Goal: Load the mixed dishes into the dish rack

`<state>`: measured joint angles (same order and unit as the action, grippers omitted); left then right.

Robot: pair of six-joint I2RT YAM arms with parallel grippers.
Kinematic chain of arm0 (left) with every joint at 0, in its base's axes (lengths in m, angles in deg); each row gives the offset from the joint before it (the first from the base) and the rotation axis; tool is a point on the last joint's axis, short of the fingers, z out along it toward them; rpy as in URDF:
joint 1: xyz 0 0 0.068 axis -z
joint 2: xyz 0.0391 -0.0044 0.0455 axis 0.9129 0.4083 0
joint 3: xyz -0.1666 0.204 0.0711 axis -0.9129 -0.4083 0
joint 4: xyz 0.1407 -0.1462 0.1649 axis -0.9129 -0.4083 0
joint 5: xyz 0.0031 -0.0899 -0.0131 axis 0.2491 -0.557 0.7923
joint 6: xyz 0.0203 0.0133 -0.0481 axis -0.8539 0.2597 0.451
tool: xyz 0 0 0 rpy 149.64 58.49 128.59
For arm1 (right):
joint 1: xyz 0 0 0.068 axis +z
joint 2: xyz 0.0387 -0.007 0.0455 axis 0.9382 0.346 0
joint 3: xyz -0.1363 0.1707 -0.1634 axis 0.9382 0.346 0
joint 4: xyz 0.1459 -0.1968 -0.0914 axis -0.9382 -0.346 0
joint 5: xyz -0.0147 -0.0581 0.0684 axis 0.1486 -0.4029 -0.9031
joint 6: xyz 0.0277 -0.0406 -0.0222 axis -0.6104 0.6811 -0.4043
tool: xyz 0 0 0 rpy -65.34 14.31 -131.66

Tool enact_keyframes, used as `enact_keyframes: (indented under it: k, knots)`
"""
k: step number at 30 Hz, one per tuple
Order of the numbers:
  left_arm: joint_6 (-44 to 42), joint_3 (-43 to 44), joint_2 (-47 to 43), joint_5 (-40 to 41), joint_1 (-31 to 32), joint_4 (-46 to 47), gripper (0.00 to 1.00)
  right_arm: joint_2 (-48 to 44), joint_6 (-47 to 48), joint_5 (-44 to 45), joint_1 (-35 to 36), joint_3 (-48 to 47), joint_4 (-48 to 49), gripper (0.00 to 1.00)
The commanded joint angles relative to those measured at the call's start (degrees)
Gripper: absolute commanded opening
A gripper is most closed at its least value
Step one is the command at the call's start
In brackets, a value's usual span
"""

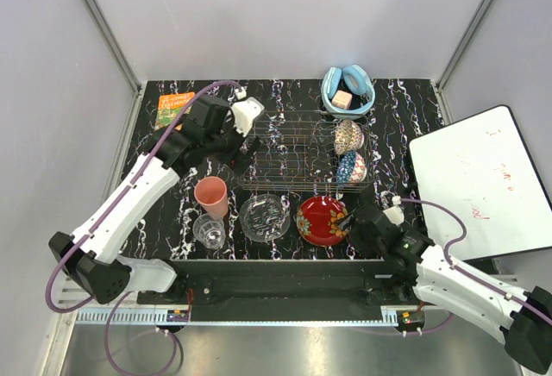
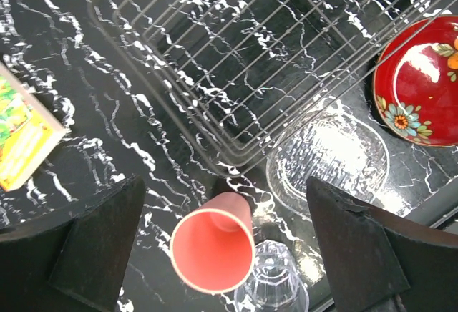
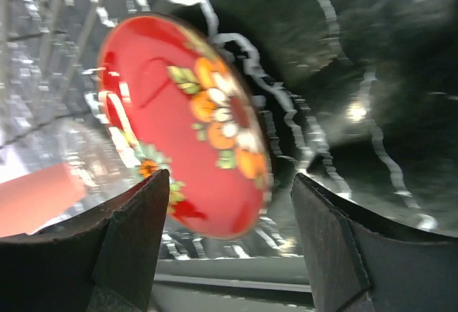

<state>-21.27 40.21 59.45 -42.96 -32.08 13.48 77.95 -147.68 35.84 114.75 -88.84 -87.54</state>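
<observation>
The wire dish rack (image 1: 278, 148) holds a beige speckled bowl (image 1: 348, 135) and blue patterned bowl (image 1: 351, 168); left jaws and right jaws stand apart.

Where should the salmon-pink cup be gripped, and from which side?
Probably by the wall at its rim, from above, one finger inside: the salmon-pink cup stands upright, mouth open. Take the far rim; the glass tumbler stands close on the near side.

The plate (image 1: 323, 219) glows red with orange-and-white flowers, the cup (image 1: 211, 197) is salmon-pink, the near bowl (image 1: 351, 168) blue-patterned, the far bowl (image 1: 348, 135) beige-speckled, the rack (image 1: 285, 147) silvery, and the surface (image 1: 405, 109) black with white veins.
</observation>
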Motion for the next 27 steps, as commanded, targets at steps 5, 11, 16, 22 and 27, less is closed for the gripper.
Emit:
enact_keyframes:
  k: [5, 11, 16, 22, 27]
  knots:
    - [-1.59, 2.27, -3.79, 3.87, -1.13, -0.41, 0.99, 2.13, -8.07, -0.06, 0.01, 2.06, 9.18, 0.7]
    - [-1.85, 2.62, -4.05, 4.58, -1.48, -0.15, 0.99, 2.92, -8.6, -0.5, 0.01, 2.94, 9.98, 0.61]
    - [-2.73, 2.19, -4.23, 5.72, -1.48, -0.06, 0.99, 5.9, -8.07, -0.85, 0.1, 2.41, 10.15, 0.45]
    - [-3.69, -1.15, -5.19, 6.33, -1.57, -0.06, 0.99, 8.2, -8.25, -0.58, 0.09, 3.2, 11.64, 0.29]
    - [-4.13, -3.0, -5.98, 7.21, -1.66, 0.2, 0.99, 6.71, -7.55, -0.41, 0.01, 3.73, 11.47, 0.13]
